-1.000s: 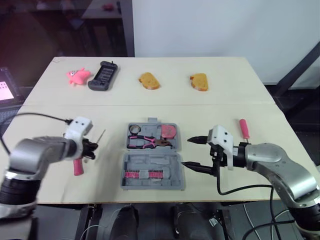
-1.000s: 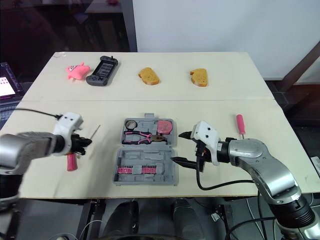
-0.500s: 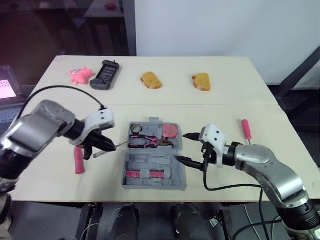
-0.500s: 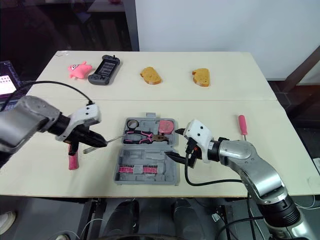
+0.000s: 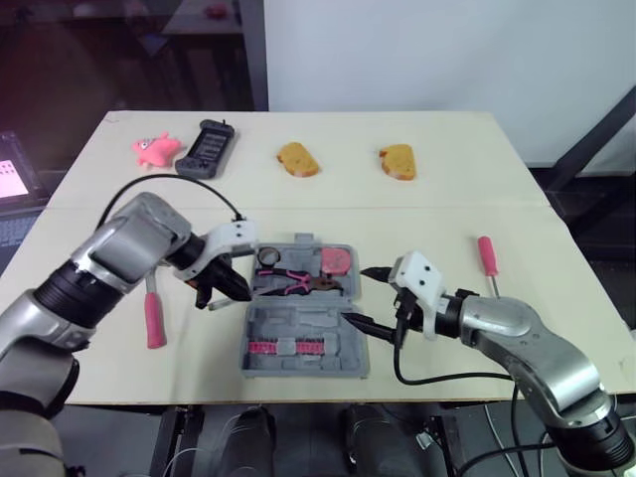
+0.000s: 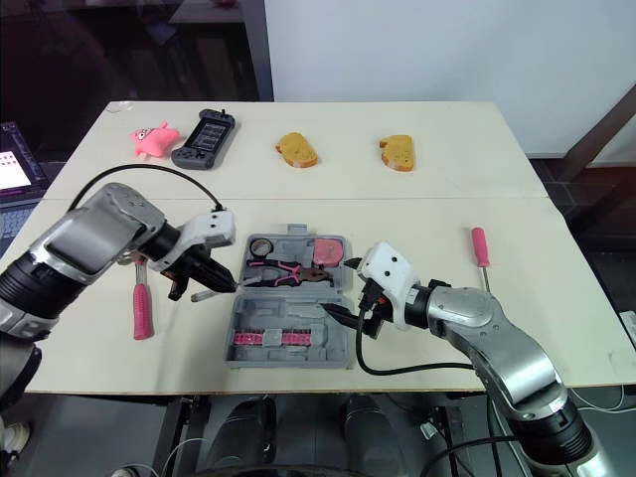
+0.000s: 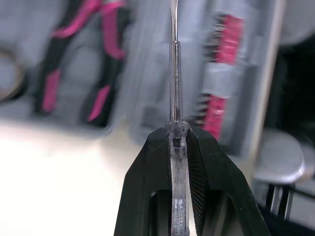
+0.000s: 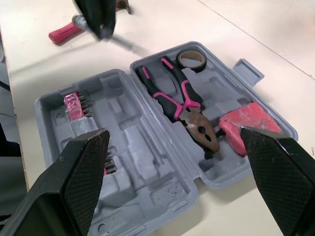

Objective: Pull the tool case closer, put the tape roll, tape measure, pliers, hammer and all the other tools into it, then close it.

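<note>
While the left pincer (image 7: 177, 135) is pinching a clear-handled screwdriver (image 7: 173, 83), it is aiming the shaft over the left edge of the open tool case (image 5: 303, 320), which is lying near the bench's (image 5: 447, 199) front edge. The right pincer (image 5: 356, 295) is hovering spread beside the case's right edge. Pliers (image 5: 290, 282), tape roll (image 5: 266, 257) and tape measure (image 5: 336, 261) are sitting inside; the hammer (image 5: 154, 318) and a red screwdriver (image 5: 486, 256) are waiting outside. Packing is progressing, and the next move is probably calling for lowering the shaft into a free slot and releasing.
</note>
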{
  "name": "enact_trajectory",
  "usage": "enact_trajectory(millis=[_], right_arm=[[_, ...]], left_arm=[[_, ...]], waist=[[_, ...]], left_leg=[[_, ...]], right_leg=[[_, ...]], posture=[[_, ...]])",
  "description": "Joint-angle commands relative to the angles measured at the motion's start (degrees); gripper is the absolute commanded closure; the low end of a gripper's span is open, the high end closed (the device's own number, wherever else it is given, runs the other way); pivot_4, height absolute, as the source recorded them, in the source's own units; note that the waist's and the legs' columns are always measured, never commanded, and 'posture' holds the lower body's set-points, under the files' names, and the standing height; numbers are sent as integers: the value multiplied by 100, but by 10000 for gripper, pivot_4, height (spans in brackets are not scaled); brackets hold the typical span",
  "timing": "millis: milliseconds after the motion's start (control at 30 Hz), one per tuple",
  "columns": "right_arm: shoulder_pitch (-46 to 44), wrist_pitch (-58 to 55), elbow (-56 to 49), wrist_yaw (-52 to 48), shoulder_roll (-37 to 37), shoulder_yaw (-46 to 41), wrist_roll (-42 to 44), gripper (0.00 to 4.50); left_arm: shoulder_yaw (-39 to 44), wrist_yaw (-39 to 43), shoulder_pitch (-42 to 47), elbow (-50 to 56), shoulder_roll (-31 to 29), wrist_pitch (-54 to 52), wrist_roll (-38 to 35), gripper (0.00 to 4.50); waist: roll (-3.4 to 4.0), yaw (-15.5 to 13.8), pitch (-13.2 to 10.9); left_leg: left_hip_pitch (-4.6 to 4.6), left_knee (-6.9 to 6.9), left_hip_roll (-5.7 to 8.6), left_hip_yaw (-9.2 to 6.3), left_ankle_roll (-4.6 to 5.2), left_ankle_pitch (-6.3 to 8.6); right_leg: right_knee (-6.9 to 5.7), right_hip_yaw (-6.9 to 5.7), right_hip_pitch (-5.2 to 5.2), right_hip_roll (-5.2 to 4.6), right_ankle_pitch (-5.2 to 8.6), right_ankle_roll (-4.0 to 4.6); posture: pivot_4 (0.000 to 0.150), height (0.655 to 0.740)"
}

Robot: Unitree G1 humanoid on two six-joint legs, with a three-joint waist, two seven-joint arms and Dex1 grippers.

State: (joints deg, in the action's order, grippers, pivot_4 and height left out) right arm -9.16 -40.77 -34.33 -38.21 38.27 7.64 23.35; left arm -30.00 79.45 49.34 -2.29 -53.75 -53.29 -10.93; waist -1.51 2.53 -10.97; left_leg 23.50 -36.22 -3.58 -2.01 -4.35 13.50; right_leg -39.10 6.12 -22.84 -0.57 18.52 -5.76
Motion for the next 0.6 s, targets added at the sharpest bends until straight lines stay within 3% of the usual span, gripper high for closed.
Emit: enact_trajectory(millis=[33, 300, 500, 600], right_arm=[[100, 22, -264, 48, 40, -221, 45, 0], [100, 16, -181, 28, 43, -274, 34, 0], [93, -21, -182, 22, 6, -228, 61, 0], [98, -58, -216, 47, -12, -217, 71, 0]], left_arm=[[718, -675, -230, -153, -172, -638, 24, 44844], [2070, -2609, -1542, -168, 414, -1518, 8, 44844], [3064, -3604, -2442, -304, 1614, -367, -205, 44844], [3191, -3650, -2592, -417, 1748, -190, -235, 44844]], waist=[[0, 8, 0], [-1, -25, 0], [6, -72, 5], [23, -174, 14]], left_leg=[[0, 0, 0, 0, 0, 0], [-1, 0, -1, -3, 0, 0], [-3, -17, 0, -5, -1, 0], [-19, -17, 3, -6, -1, 0]], right_leg=[[0, 0, 0, 0, 0, 0], [-7, -2, 0, -1, 0, 0], [-10, -7, 13, -8, -2, -1], [-11, -7, 27, -8, -2, -1]], posture=[[1500, 7400], [1500, 7400], [1500, 7400], [1500, 7400]])
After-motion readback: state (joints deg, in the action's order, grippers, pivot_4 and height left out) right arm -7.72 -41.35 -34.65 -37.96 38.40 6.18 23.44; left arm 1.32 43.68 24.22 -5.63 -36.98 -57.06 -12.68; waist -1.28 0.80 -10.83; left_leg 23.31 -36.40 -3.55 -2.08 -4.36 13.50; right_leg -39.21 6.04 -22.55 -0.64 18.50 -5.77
